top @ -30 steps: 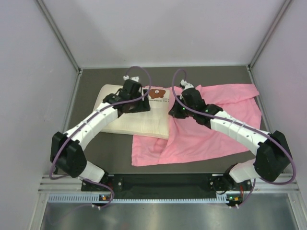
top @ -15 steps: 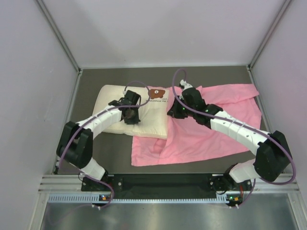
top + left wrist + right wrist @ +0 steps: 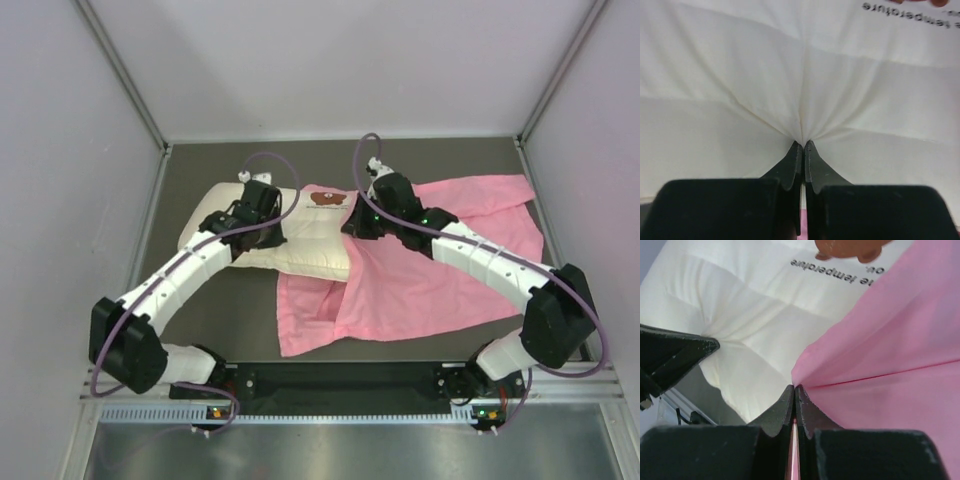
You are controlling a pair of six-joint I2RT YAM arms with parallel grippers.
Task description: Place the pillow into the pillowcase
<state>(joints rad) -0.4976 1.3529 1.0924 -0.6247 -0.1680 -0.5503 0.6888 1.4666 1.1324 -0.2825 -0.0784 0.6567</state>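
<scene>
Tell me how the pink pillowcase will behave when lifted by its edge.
Probably floppy: the pillowcase puckers into creases where the right gripper pinches it. Likely light too, since it lies in loose, thin folds. Its smooth surface suggests it may slip.

1x cream-white quilted rectangular pillow (image 3: 310,255), 1x brown bear print (image 3: 323,198) on it. 1x matte pink pillowcase (image 3: 440,285) at pillow's 3 o'clock. 2x white-and-black robot arms: left arm (image 3: 190,265), right arm (image 3: 490,262). 2x purple cables (image 3: 268,157), 1 ea.
</scene>
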